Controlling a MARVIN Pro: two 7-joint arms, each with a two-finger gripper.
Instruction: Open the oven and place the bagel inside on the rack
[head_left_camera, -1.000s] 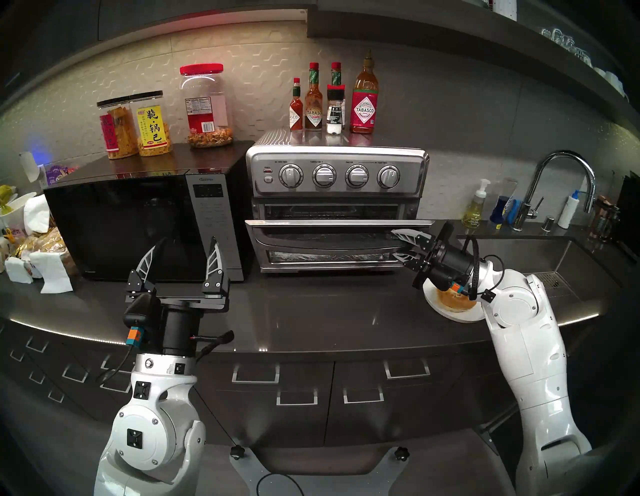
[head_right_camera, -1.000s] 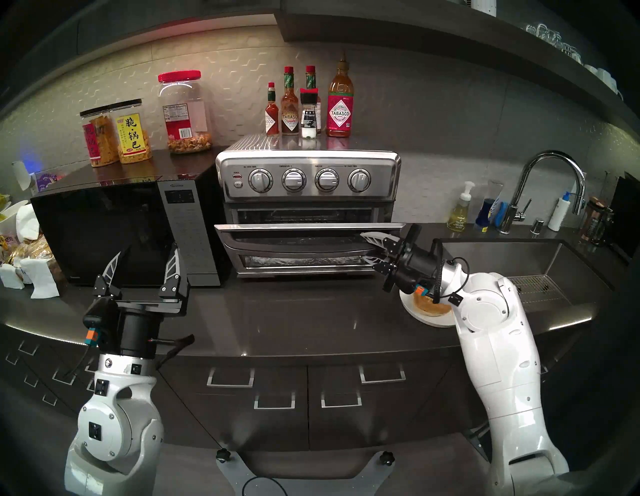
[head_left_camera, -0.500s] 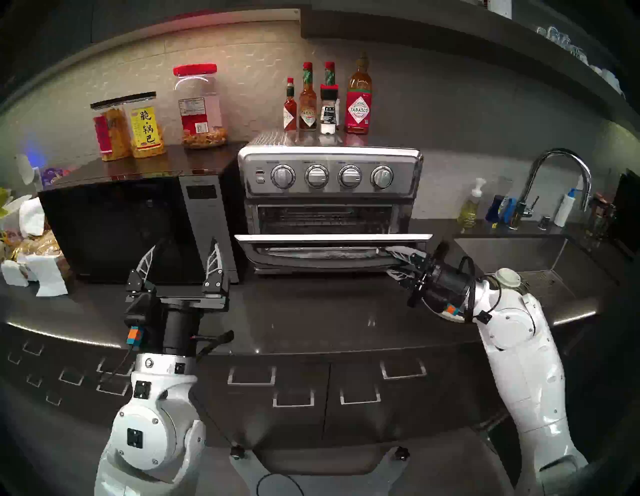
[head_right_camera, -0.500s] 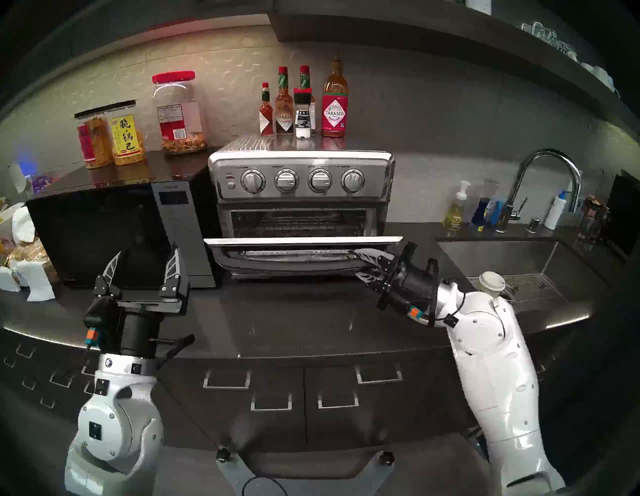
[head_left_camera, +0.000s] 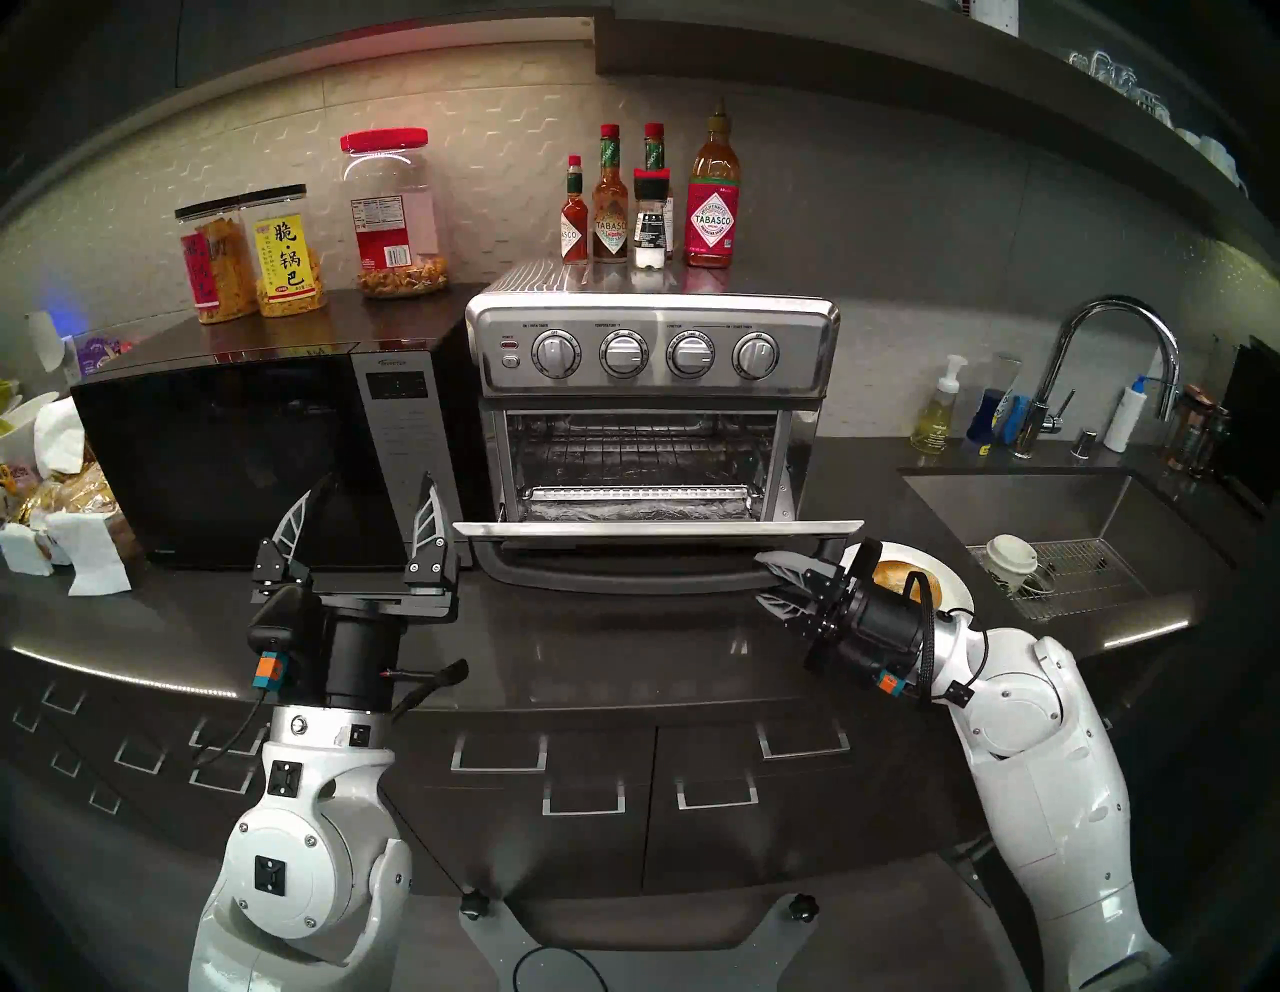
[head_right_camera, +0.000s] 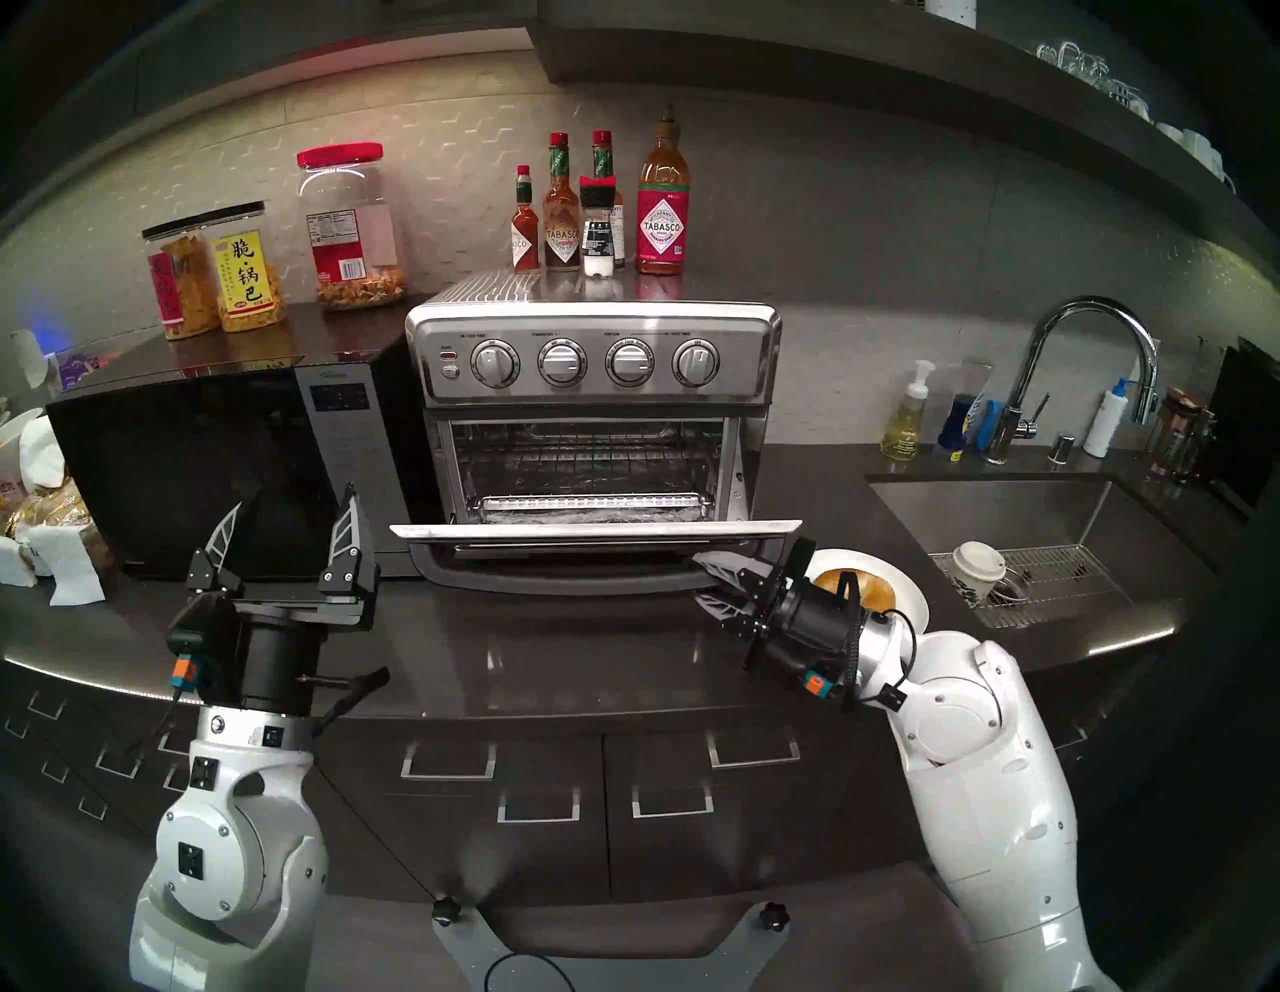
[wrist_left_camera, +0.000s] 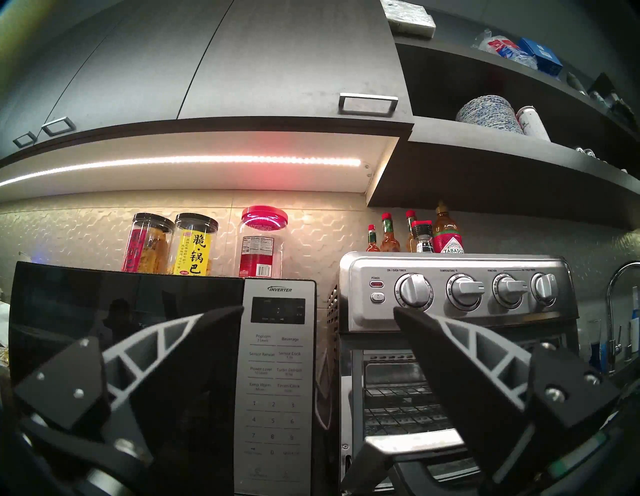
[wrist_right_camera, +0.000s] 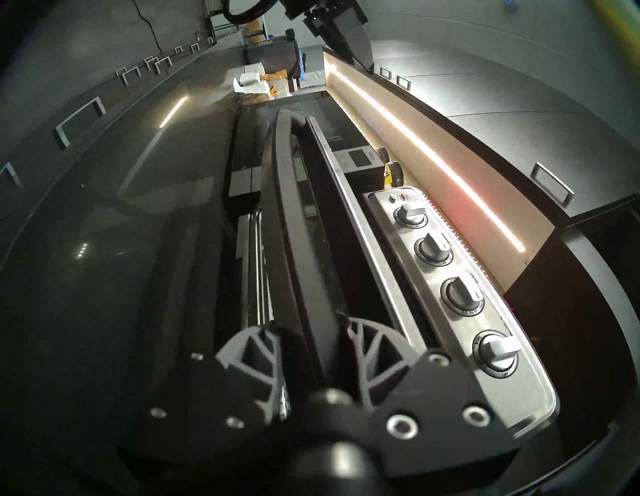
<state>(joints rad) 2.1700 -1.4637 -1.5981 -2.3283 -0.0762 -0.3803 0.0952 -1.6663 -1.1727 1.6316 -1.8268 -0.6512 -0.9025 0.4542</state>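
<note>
The stainless-steel oven stands mid-counter with its door swung down almost flat. The wire rack spans the open cavity. My right gripper is shut on the right end of the black door handle. The bagel lies on a white plate just behind my right wrist. My left gripper is open and empty, in front of the microwave.
A black microwave stands left of the oven, with snack jars on it. Sauce bottles stand on the oven top. A sink at the right holds a paper cup. Soap bottles and a faucet stand behind it.
My right gripper has pulled the handle down and toward me, and the door has swung from partly open to almost flat. The rack and the bagel now show. The left arm has not moved.
</note>
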